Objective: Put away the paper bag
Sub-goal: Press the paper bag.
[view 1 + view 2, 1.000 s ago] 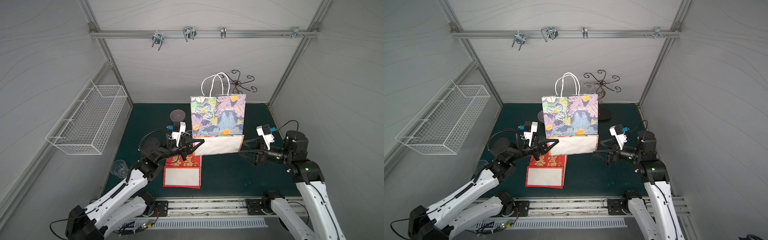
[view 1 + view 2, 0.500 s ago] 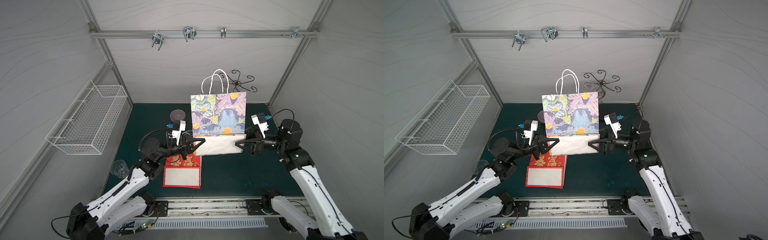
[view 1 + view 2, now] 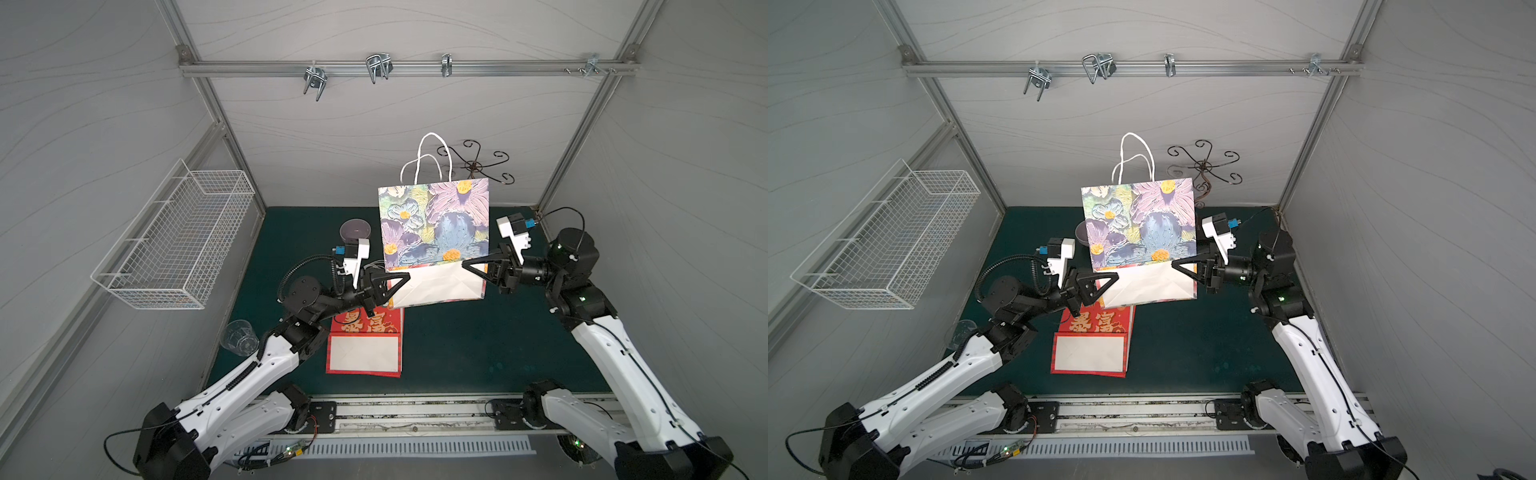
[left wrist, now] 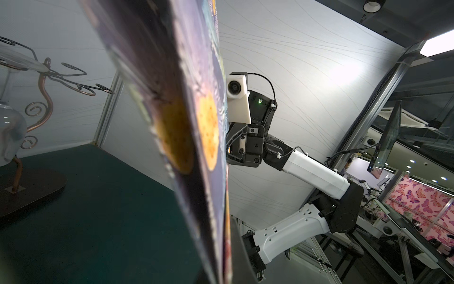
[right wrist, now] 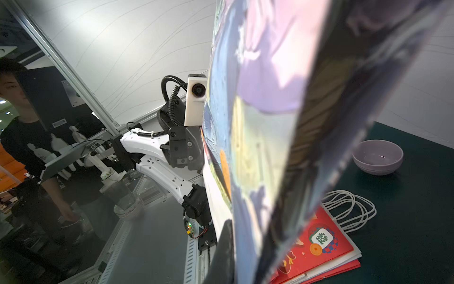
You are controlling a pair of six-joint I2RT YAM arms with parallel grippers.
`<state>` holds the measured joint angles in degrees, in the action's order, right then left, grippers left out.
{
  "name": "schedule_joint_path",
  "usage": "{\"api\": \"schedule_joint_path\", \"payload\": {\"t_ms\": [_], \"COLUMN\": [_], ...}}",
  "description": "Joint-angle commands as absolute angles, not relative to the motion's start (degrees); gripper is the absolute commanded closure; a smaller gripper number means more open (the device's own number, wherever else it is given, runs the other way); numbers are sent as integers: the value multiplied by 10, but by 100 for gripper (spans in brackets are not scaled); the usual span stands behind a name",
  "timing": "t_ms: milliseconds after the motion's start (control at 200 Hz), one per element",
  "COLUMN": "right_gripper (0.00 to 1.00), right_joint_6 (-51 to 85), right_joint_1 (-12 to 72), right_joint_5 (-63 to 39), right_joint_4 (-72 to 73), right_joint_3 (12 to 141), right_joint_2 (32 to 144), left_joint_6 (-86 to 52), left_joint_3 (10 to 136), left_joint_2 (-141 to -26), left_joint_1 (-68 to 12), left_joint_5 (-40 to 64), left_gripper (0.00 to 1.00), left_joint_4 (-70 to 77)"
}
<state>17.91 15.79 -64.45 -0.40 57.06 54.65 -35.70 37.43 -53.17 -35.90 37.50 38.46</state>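
Here the floral paper bag [image 3: 434, 239] hangs upright in the air above the table [image 3: 478, 345], pinched at its lower edge from both sides. The left gripper [image 3: 402, 277] has its jaws nearly closed on the bag's lower corner, and the right gripper [image 3: 468, 266] has its jaws fully closed on the opposite lower edge. My guess is the step in hand is a two-sided carry or fold: both arms should move together so the paper neither tears nor buckles. Directly below the left jaws lies a red paper bag [image 3: 365, 340], flat on the table. Behind those jaws sits a purple bowl [image 3: 354, 229]; a scrolled wire stand [image 3: 473, 164] rises behind the bag's rope handles [image 3: 428, 160]. A wire basket [image 3: 178, 241] hangs well off beyond the left arm, with a glass tumbler [image 3: 240, 336] beneath it.
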Motion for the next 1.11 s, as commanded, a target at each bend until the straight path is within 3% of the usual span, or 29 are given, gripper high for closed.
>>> {"api": "schedule_joint_path", "payload": {"t_ms": [0, 115, 180, 250, 330, 510, 685, 760, 830, 870, 935, 1001, 1101], "right_gripper": [100, 100, 100, 100, 100, 100, 100, 100, 100, 100, 100, 100, 100], "right_joint_6": [145, 103, 76, 40, 23, 26, 26, 24, 25, 26, 26, 26, 25], "right_joint_1": [159, 152, 149, 146, 140, 136, 133, 133, 133, 133, 133, 133, 133], "right_joint_5": [-651, -678, -700, -714, -725, -729, -739, -742, -744, -746, -747, -749, -750], "right_joint_4": [-40, -112, -156, -217, -249, -253, -258, -261, -262, -262, -265, -268, -274], "right_joint_3": [586, 603, 613, 627, 634, 634, 635, 635, 634, 632, 631, 631, 631], "right_joint_2": [548, 547, 548, 550, 551, 548, 548, 548, 547, 547, 547, 545, 542], "left_joint_6": [-354, -351, -350, -350, -350, -359, -359, -358, -355, -352, -349, -352, -361], "left_joint_3": [375, 374, 376, 381, 387, 395, 406, 413, 415, 416, 420, 421, 421], "left_joint_2": [-515, -506, -500, -496, -496, -508, -510, -508, -507, -508, -510, -513, -519], "left_joint_1": [-362, -361, -360, -359, -356, -354, -355, -354, -354, -354, -354, -355, -355], "left_joint_5": [347, 317, 296, 279, 275, 282, 270, 248, 229, 221, 215, 214, 217], "left_gripper": [70, 38, 30, 28, 42, 100, 100, 62, 53, 58, 82, 99, 100], "left_joint_4": [418, 417, 409, 405, 406, 419, 412, 397, 396, 397, 401, 413, 428]}}
